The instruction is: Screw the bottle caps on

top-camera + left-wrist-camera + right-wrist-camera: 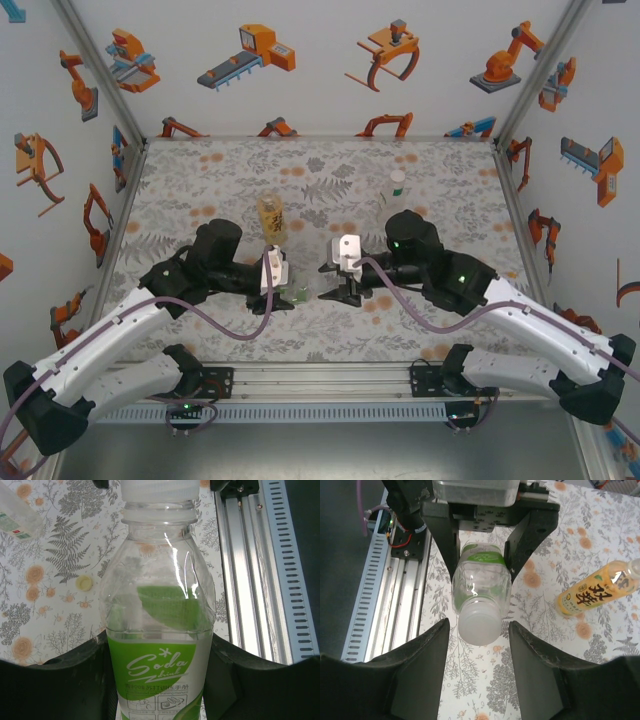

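Three bottles, top view: the soda bottle (298,294) is held roughly level between the two grippers. The amber bottle (271,220) stands just behind it, and the slim bottle (397,186) stands well behind it and to the right.
Grippers, top view: the left gripper (285,290) meets the soda bottle from the left, and the right gripper (332,282) faces it from the right.
Surface and room, top view: a grey leaf-and-flower table (200,180), boxed in by white walls (300,60) printed with orange robot cartoons.
Left gripper, left wrist view: black fingers (60,680) are clamped on the soda bottle's labelled body.
White cap, left wrist view: the white cap (157,489) sits on the soda bottle's neck; how tight it is cannot be told.
Yellow cap, left wrist view: the yellow cap (84,583) lies loose on the table beside the soda bottle, apart from every bottle.
Right gripper, right wrist view: fingers (420,665) are spread either side of the white cap, with a gap on both sides, gripping nothing.
Amber bottle, right wrist view: it is right of the soda bottle, and its neck runs off the frame, so whether it is capped cannot be told.
Progress: the first bottle is likely mid-tightening. The slim bottle's whitish top looks capped. The loose yellow cap means at least one bottle is left.
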Tool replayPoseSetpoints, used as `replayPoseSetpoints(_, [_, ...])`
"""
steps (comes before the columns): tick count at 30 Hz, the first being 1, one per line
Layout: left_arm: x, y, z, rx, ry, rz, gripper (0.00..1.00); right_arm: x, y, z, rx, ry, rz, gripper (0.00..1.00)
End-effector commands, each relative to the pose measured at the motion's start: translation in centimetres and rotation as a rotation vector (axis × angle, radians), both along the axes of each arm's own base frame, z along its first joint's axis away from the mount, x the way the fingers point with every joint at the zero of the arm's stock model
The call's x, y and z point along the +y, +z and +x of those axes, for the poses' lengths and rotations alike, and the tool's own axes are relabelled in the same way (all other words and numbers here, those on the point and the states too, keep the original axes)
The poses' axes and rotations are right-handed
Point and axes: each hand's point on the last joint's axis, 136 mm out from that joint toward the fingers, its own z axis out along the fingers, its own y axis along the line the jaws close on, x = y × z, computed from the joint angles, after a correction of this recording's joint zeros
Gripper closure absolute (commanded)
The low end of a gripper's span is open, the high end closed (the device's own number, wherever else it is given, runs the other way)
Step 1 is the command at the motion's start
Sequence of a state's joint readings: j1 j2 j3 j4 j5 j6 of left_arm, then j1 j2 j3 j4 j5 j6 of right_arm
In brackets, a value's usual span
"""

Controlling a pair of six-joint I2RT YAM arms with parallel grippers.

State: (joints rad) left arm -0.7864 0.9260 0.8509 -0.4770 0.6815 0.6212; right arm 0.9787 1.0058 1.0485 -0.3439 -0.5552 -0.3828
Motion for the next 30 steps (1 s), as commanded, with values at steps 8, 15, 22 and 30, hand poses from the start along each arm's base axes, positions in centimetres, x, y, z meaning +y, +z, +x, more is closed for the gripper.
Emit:
replayPoseSetpoints(8, [-0.2,1.6,-0.4,-0.026,-0.035,-0.035,1.00,0.4,0.5,0.3,-0.010,-0.020,0.060,0.54])
replayPoseSetpoints(15, [-0.3,1.6,-0.3,-0.023,-0.032,-0.032,1.00,0.5,1.2,0.8,-0.024,-0.045,0.083,0.54])
replayPoseSetpoints(22, [-0.2,1.6,-0.2,-0.025,-0.027,-0.031,1.00,0.5,0.8,0.5,-0.008,-0.029,0.073,0.62])
replayPoseSetpoints(30, [0.0,1.8,0.5,-0.056,0.016,-0.037,1.00,0.7,0.7,2.4,0.188,-0.193,0.111,0.80])
